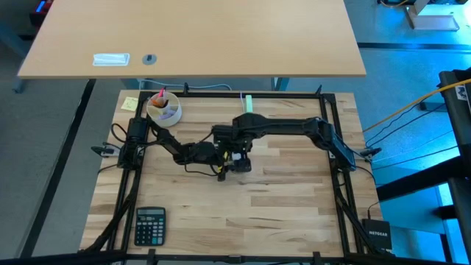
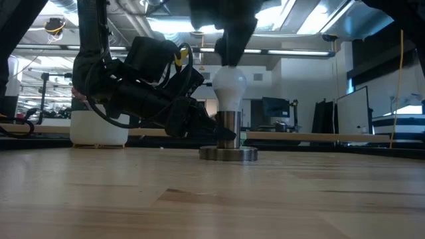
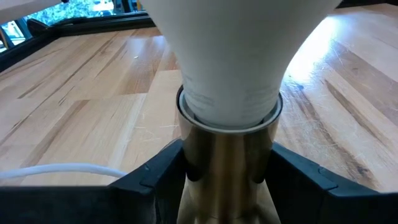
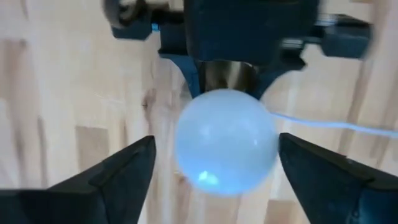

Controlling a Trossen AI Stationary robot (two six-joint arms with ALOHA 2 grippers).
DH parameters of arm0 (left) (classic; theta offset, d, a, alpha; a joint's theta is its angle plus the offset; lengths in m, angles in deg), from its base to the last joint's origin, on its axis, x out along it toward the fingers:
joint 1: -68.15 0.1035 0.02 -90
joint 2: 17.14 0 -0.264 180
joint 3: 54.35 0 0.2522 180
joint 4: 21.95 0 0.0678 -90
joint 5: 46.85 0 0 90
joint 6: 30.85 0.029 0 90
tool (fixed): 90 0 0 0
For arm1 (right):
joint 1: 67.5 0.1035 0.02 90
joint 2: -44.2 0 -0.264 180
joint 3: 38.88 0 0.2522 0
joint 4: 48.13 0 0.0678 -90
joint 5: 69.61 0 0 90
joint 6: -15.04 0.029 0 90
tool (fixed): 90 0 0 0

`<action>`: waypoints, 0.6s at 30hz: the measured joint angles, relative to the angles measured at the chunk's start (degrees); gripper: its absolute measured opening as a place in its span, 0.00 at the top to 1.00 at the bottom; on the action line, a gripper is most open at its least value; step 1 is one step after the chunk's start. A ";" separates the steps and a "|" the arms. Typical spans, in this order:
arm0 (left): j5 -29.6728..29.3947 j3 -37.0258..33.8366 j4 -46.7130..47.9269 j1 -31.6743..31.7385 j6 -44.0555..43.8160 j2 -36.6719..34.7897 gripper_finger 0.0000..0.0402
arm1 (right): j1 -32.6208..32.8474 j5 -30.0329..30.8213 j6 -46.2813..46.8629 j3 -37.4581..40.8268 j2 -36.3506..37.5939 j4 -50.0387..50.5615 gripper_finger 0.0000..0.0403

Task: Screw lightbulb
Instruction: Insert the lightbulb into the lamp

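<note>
The white lightbulb stands upright with its screw base down in the round metal socket. The socket's flat foot rests on the wooden table. My left gripper comes in low from the table's left and is shut on the socket's tube. My right gripper hangs above the bulb and points down. It is open, with a finger on either side of the bulb's dome and a gap showing at each. In the high view the arms hide the bulb. My left gripper pinches the socket's upright tube between its two fingers, just below the rim where the bulb enters. The fingers come nearly level from the table's left and lie across the tube. The socket stands upright with its foot on the table.
A thin white cord runs from the socket across the table. A cup of pens and a yellow note sit at the far left. A pale green block is at the far middle and a calculator at the near left.
</note>
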 joint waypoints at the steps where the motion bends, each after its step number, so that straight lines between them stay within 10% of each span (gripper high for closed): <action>1: 0.00 0.00 -0.33 0.01 -0.13 0.01 0.53 | 0.00 -0.06 1.13 -1.86 0.08 1.36 0.18; 9: -0.20 -0.20 -0.14 0.02 -7.09 -3.81 0.40 | 0.38 -5.54 15.58 -5.10 5.82 4.60 0.18; 18: -2.75 -0.02 11.58 0.11 -3.82 -14.50 0.19 | 1.66 1.54 13.69 -5.04 7.96 4.89 0.18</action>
